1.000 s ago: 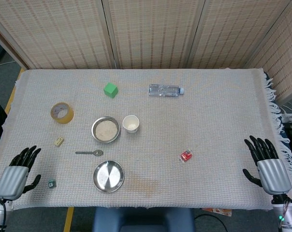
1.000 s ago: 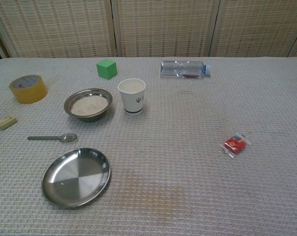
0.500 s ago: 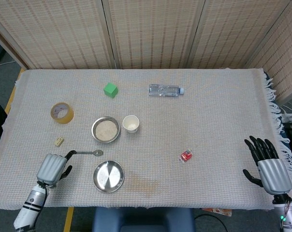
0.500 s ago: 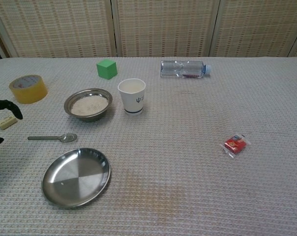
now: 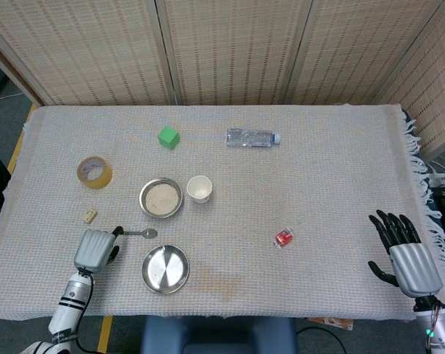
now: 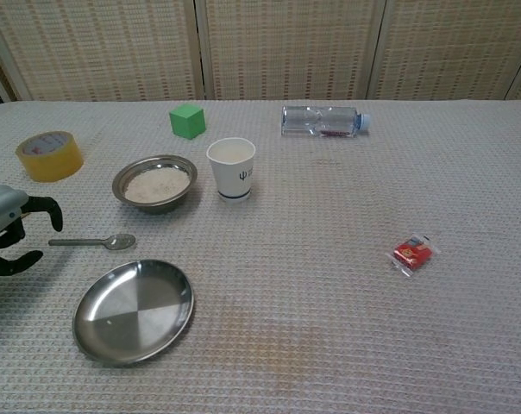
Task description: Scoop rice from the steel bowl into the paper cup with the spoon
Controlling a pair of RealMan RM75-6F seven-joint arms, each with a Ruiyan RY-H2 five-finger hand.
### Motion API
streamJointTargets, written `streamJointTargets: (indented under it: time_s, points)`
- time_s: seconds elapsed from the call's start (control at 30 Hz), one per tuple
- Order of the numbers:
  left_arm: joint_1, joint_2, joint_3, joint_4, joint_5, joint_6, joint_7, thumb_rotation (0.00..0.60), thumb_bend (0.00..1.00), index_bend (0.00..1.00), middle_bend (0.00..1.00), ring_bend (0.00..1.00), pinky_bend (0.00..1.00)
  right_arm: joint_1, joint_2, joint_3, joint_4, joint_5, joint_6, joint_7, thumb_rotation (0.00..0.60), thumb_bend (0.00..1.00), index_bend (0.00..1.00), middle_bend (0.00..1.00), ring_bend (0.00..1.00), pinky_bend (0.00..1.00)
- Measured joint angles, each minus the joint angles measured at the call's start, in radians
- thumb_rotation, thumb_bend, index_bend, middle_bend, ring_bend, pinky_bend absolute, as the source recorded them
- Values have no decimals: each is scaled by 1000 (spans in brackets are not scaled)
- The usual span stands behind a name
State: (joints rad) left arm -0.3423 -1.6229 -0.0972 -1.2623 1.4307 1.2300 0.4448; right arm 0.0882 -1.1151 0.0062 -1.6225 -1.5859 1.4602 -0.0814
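Cloth-covered table (image 5: 333, 158): one spoon (image 5: 139, 233), one steel bowl (image 5: 161, 198), one paper cup (image 5: 200, 189).

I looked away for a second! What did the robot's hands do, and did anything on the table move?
The left hand moved in from the table's near left corner to the handle end of the spoon. Its fingers are around the handle tip, but a grip isn't clear, and the spoon hasn't moved. The right hand barely shifted and stays open. The steel bowl, paper cup and steel plate stayed put.
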Motion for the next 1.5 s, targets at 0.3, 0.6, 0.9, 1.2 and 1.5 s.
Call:
streamJointTargets:
  time_s: [0.3,0.6,0.9,1.2,1.5]
  points:
    - [-30,-85,-4,125,-21,-19,-19,600,370,411,1000,1000,1000,1,9,-3,-9,8,-13,0,600,152,0,0,0,0]
    - [-60,-133,-17,198,-33,-27,-37,600,376,442,1000,1000,1000,8,16,0,-21,44,-49,-16,600,152,0,0,0,0]
    - [-88,-164,-26,252,-51,-49,-44,600,378,477,1000,1000,1000,15,18,4,-30,70,-73,-33,600,151,0,0,0,0]
    - [-95,-162,-26,243,-63,-51,-35,600,378,502,1000,1000,1000,17,20,3,-32,78,-80,-38,600,151,0,0,0,0]
    - [-104,-158,-28,238,-83,-66,-22,600,379,548,1000,1000,1000,12,25,1,-40,73,-69,-37,600,151,0,0,0,0]
